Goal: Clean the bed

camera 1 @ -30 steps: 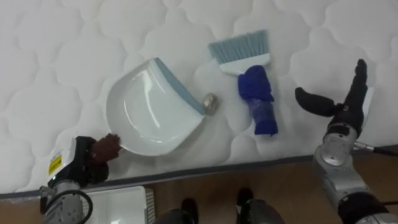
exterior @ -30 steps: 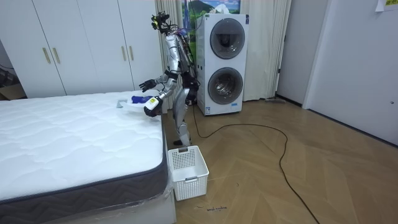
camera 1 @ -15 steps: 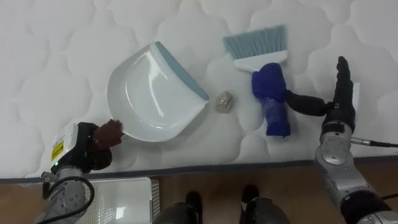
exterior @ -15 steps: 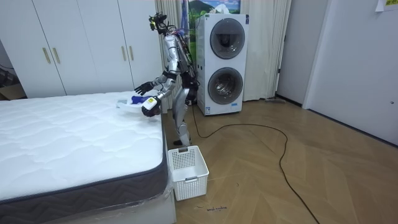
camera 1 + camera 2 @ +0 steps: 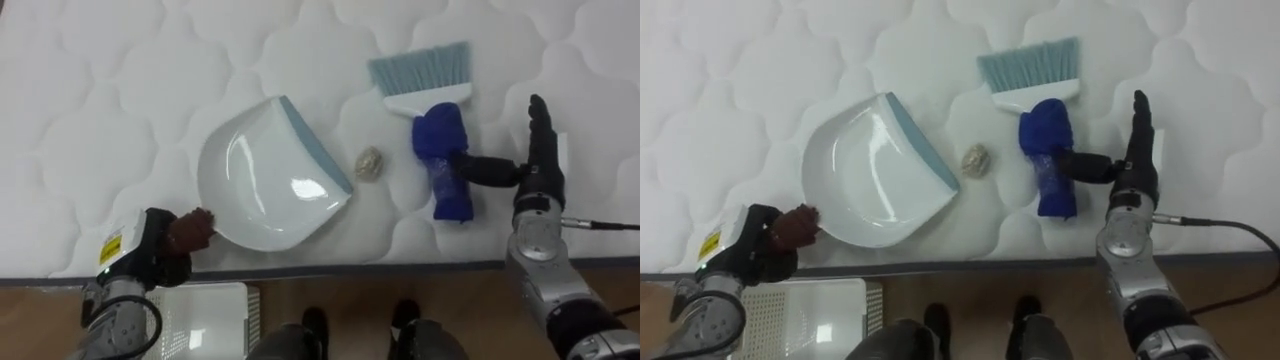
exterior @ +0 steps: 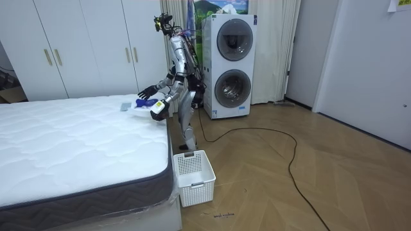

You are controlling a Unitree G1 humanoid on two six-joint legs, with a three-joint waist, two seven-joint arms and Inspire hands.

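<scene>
A white dustpan point(image 5: 265, 185) with a blue-grey lip lies on the quilted white mattress point(image 5: 120, 100). My left hand point(image 5: 150, 255) is shut on its brown handle point(image 5: 190, 230) at the bed's near edge. A small crumpled ball of litter point(image 5: 369, 162) rests just off the pan's lip. To its right lies a brush point(image 5: 442, 160) with a blue handle, its pale blue bristles pointing away from me. My right hand point(image 5: 537, 175) stands beside the brush with straight fingers, its thumb touching the handle's side.
A white slatted basket point(image 6: 192, 168) stands on the wooden floor below the bed's edge, near my left side. In the room view I stand at the bed's far corner; stacked washing machines point(image 6: 231, 64) are behind me and a cable point(image 6: 270, 138) crosses the floor.
My right hand has come in leftward until its thumb meets the brush handle. The view has shifted a little, and the dustpan has moved a little toward the bed's near edge; litter and brush lie as before.
</scene>
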